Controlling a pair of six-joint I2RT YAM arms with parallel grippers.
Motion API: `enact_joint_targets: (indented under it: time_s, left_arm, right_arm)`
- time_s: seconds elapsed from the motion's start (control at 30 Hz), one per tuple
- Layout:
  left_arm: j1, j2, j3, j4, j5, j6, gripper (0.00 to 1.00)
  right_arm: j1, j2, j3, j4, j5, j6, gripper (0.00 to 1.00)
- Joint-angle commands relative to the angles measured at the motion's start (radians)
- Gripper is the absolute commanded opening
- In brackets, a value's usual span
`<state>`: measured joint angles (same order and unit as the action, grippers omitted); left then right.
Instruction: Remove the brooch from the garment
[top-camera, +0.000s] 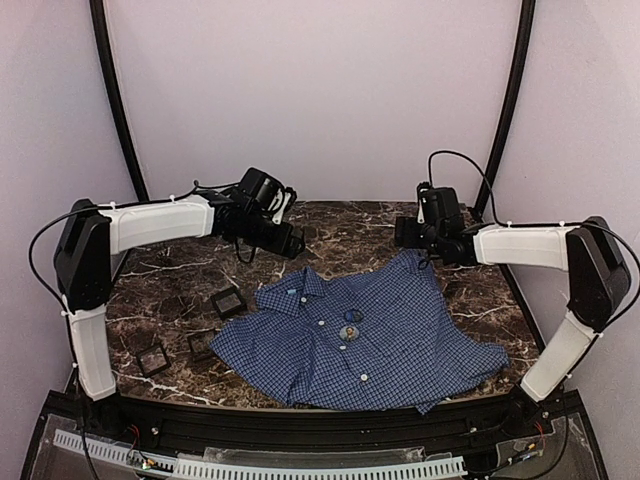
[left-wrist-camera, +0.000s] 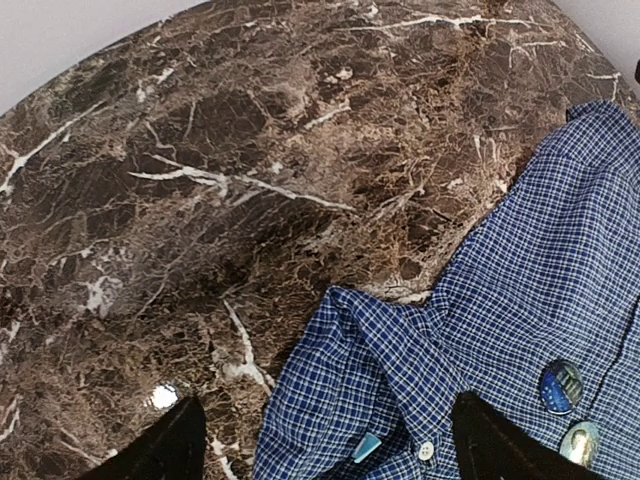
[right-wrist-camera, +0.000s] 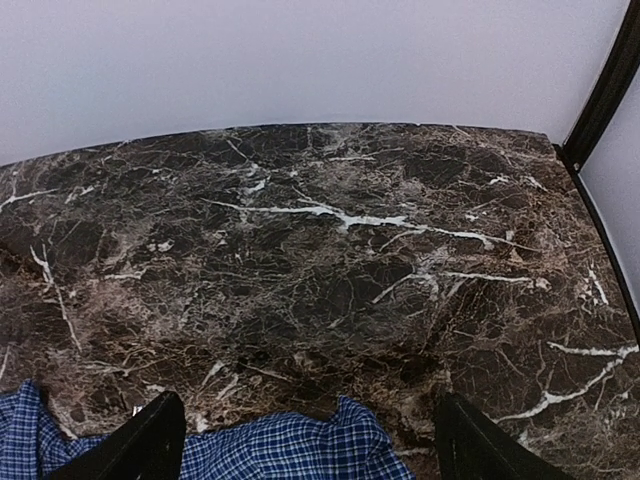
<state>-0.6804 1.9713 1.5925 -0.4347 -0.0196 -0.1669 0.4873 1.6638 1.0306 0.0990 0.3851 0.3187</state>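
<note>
Left claw (left-wrist-camera: 326, 420) and right claw (right-wrist-camera: 307, 420) gape, empty. Shirt (top-camera: 400, 345) looks limp, light; blue brooch (top-camera: 352, 317) small, rigid. Pinch its rim, hold the cloth beside it.

I see the shirt (top-camera: 375, 340), blue-and-white check, lying front up on the bench (top-camera: 170, 285), mostly spread, collar toward far left. Blue brooch (top-camera: 354, 316) and paler brooch (top-camera: 348, 332) are pinned beside the placket, nearly touching.
</note>
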Motion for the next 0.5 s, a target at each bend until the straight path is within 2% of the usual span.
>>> enact_joint_targets:
  time_s: [0.0,0.13,0.27,0.33,0.47]
  left_arm:
    - [0.001,-0.158,-0.016,-0.052,-0.050,-0.027,0.94]
    - [0.002,-0.234,0.001,-0.140,0.058,-0.037,0.98]
    - [0.013,-0.240,0.098,-0.261,0.146,-0.027,0.99]
    - [0.014,-0.237,0.123,-0.293,0.125,-0.001,0.99]
    - [0.033,-0.263,0.083,-0.264,0.047,0.020,0.99]
  right_arm:
    - [0.006,-0.126,0.019,-0.131,-0.064,-0.009,0.90]
    - [0.045,-0.211,0.048,-0.303,-0.130,0.024,0.87]
    - [0.133,-0.221,0.093,-0.456,-0.214,0.091,0.86]
    - [0.180,-0.201,0.103,-0.488,-0.287,0.124,0.84]
    - [0.282,-0.122,0.128,-0.526,-0.279,0.212,0.83]
